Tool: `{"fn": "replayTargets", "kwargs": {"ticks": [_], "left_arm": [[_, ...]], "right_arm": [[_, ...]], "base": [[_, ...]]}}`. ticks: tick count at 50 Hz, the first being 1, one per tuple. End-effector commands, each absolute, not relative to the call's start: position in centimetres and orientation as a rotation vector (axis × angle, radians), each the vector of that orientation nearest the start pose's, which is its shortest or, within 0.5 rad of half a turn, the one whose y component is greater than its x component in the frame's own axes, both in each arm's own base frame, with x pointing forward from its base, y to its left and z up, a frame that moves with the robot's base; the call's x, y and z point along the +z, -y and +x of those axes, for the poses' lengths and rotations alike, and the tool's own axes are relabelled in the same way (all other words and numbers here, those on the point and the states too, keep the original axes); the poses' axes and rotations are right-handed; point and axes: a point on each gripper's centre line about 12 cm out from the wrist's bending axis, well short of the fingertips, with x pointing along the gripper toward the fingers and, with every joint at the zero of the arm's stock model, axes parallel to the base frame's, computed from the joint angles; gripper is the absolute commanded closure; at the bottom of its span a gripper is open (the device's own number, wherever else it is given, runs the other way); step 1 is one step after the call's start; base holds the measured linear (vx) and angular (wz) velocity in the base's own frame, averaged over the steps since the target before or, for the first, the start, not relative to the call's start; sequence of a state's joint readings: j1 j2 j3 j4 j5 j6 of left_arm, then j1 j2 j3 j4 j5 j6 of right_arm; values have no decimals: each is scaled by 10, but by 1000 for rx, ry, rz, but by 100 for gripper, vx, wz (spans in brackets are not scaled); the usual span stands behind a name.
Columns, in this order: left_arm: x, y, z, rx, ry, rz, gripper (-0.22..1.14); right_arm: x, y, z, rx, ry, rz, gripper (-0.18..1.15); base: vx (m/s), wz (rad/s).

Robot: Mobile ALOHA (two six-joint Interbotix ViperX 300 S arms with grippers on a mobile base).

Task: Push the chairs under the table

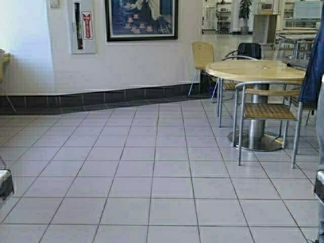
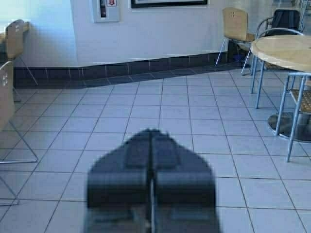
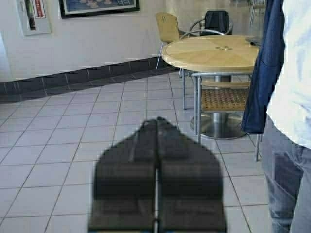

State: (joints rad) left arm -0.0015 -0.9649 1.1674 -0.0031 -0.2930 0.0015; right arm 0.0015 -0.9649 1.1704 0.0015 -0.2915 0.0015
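Two light tan plywood chairs (image 2: 6,99) with square cutouts and chrome wire legs stand at the left, seen in the left wrist view; a second one (image 2: 14,41) is farther back by the wall. Another such chair (image 1: 202,54) stands against the far wall behind the round table and also shows in the right wrist view (image 3: 167,26). The end of the long counter table shows at the left edge. My left gripper (image 2: 152,132) is shut and empty, high over the floor tiles. My right gripper (image 3: 157,120) is shut and empty too. Both are far from any chair.
A round wooden table (image 1: 258,70) on a steel pedestal stands at the right with metal-framed woven-seat armchairs (image 1: 266,109) round it. A person (image 3: 286,97) in a dark blue jacket and grey trousers stands close on my right. Open tiled floor (image 1: 142,167) lies ahead up to the white wall.
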Motion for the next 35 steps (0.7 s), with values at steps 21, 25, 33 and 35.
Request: {"fn": "replayTargets", "kwargs": {"ticks": [21, 25, 33, 35], "left_arm": [[293, 1, 199, -8, 70, -34, 88], [294, 1, 199, -8, 74, -34, 88], [295, 2, 199, -10, 75, -37, 88], [294, 2, 199, -10, 73, -36, 88]], "right_arm": [[299, 2, 186, -12, 109, 22, 92], [299, 2, 185, -12, 109, 22, 92], [302, 2, 182, -12, 124, 24, 92], [303, 2, 180, -11, 132, 22, 92]], "base": [[9, 5], [20, 4], [21, 6], [23, 13]]}}
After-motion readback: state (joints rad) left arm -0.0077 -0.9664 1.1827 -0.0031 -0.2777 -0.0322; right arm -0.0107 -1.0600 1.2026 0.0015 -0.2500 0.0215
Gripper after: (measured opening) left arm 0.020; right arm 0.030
